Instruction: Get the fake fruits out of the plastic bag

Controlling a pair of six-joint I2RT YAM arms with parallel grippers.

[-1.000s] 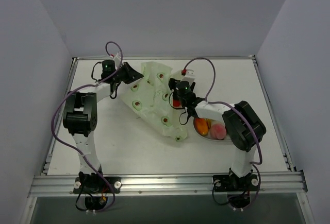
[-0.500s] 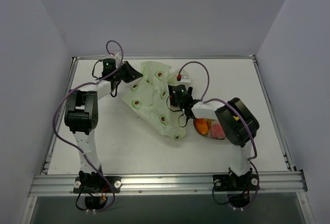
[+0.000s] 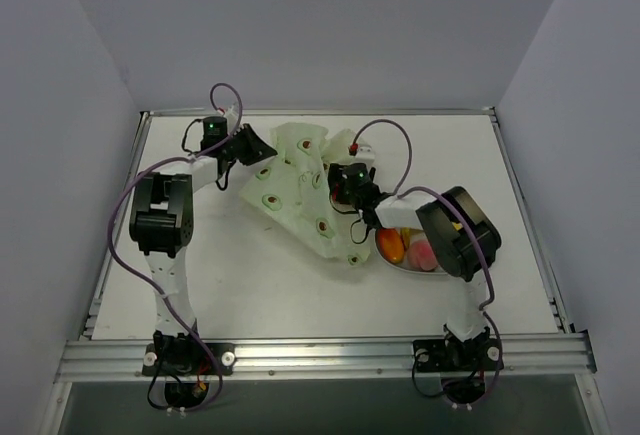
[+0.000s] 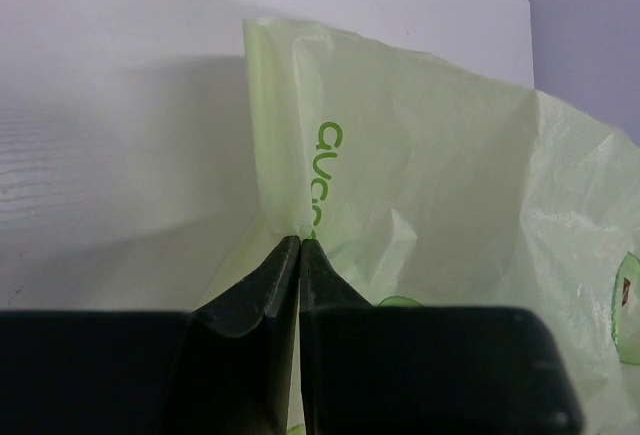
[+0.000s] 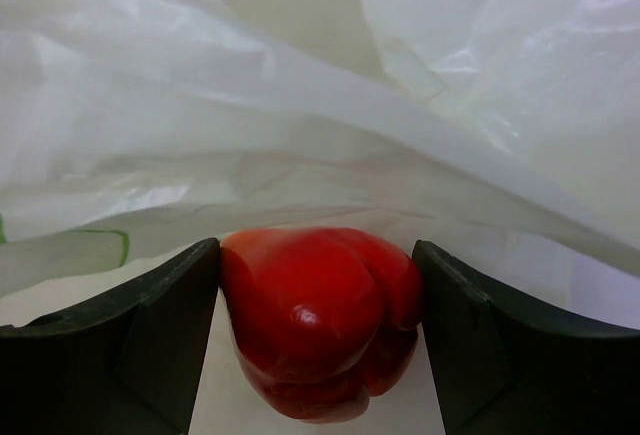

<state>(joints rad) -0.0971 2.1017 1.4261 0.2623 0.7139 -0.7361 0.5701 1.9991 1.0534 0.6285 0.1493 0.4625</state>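
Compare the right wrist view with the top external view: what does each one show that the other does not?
Only the right wrist view shows the red fruit clamped between the right gripper's fingers, with the plastic bag draped over it. Only the top external view shows the plate holding the orange-red fruit and the pink peach, plus the left gripper at the bag's edge. Both show the bag and the right gripper at it.
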